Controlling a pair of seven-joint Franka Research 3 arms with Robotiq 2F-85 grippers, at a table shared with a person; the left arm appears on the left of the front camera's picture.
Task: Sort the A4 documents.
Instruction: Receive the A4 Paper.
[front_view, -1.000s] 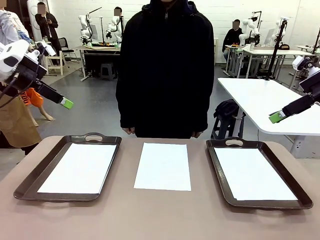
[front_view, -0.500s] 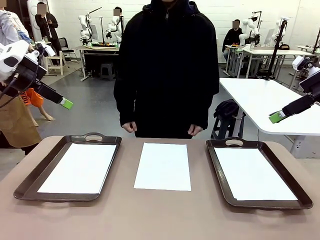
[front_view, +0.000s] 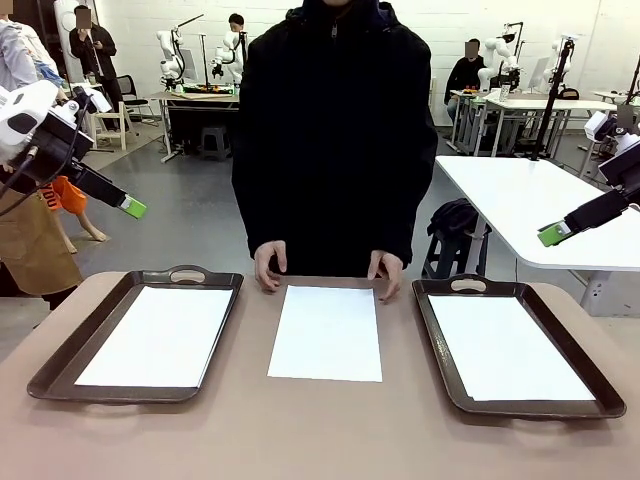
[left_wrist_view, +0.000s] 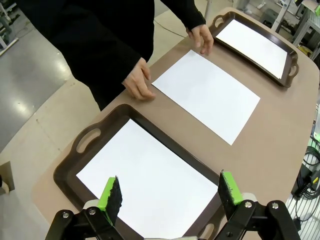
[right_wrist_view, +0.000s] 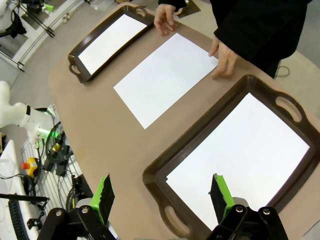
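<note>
A blank white A4 sheet (front_view: 326, 332) lies on the brown table between two dark trays. The left tray (front_view: 60, 365) holds a white sheet (front_view: 160, 335), and the right tray (front_view: 590, 385) holds another (front_view: 505, 346). The person's hands (front_view: 270, 266) rest at the far edge of the middle sheet (left_wrist_view: 207, 92), one at each corner. My left gripper (left_wrist_view: 170, 193) hangs open high above the left tray. My right gripper (right_wrist_view: 162, 192) hangs open high above the right tray (right_wrist_view: 165, 172). In the front view one green-tipped finger of the left (front_view: 132, 207) and of the right (front_view: 550, 235) shows, both far above the table.
The person in black stands at the table's far side. A white table (front_view: 530, 205) stands behind on the right. The near strip of the brown table (front_view: 320, 430) is bare.
The person's hands have come down from the body's sides onto the far edge of the middle sheet. Both arms have stayed still.
</note>
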